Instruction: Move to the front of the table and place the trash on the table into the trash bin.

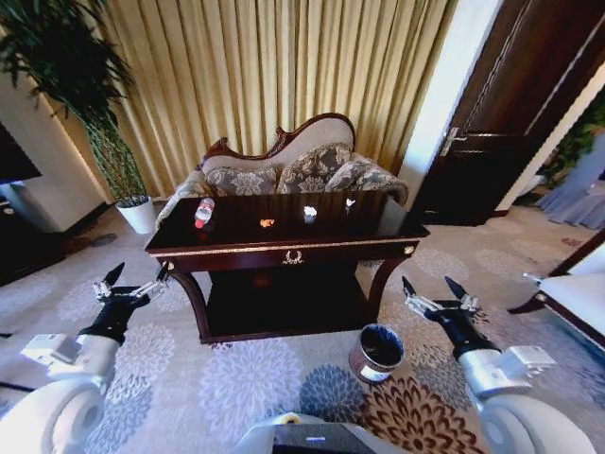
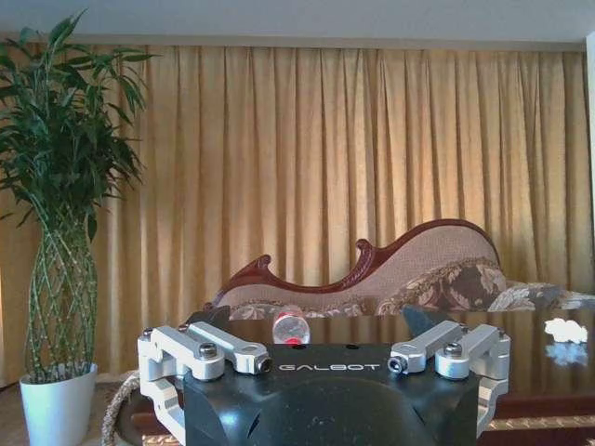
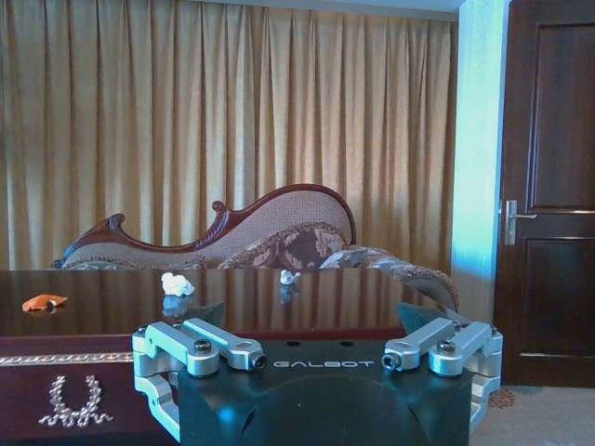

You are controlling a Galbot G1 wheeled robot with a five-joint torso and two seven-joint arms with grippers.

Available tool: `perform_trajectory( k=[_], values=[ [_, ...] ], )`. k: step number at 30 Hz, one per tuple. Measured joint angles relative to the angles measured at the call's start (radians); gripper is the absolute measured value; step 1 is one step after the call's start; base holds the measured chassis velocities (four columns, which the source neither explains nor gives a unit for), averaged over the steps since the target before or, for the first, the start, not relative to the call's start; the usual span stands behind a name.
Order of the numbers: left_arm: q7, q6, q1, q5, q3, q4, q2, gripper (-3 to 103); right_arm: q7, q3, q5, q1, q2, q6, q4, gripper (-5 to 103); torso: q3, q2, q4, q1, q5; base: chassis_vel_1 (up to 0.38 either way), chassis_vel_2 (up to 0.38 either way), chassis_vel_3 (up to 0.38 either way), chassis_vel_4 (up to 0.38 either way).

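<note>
Flanking table [image 1: 284,252] edge, pincers open; bin [image 1: 376,352] near right leg

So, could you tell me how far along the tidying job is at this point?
The approach looks done: the robot faces the table front. Nothing is in hand; the left gripper and right gripper hang open short of the table. All the trash is left: the bottle, orange scrap and two white wads lie on top. The trash bin stands on the carpet.

The word "GALBOT" is showing in pale capital letters on the black body of the left gripper [image 2: 323,364] and of the right gripper [image 3: 316,362].
</note>
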Motion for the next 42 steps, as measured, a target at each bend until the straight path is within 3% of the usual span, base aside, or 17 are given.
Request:
perform_trajectory(
  k=[33,38,39,42],
  values=[
    [0.001,-0.006,0.003,0.005,-0.002,-0.007,-0.009,100,0.0,-0.025,-0.009,0.01,-0.001,-0.022,0.0,100,0.0,0.0,0.0002,0.001,0.0001,-0.129,0.13,0.14,-0.13],
    [0.001,-0.006,0.007,0.007,-0.003,-0.007,-0.016,100,0.065,-0.038,0.059,0.08,-0.101,-0.154,0.0,100,0.0,0.0,0.0003,0.0,0.0002,0.0,0.0,0.0,0.0],
    [0.001,-0.006,0.007,0.007,-0.003,-0.007,-0.016,100,0.065,-0.038,0.059,0.08,-0.101,-0.154,0.0,100,0.0,0.0,0.0003,0.0,0.0002,0.0,0.0,0.0,0.0],
    [0.0,-0.004,0.007,0.012,-0.01,-0.006,-0.024,100,0.117,-0.048,0.123,0.161,-0.194,-0.212,-0.028,100,0.0,0.0,0.0002,0.0,0.0001,0.0,0.0,0.0,0.0]
  ],
)
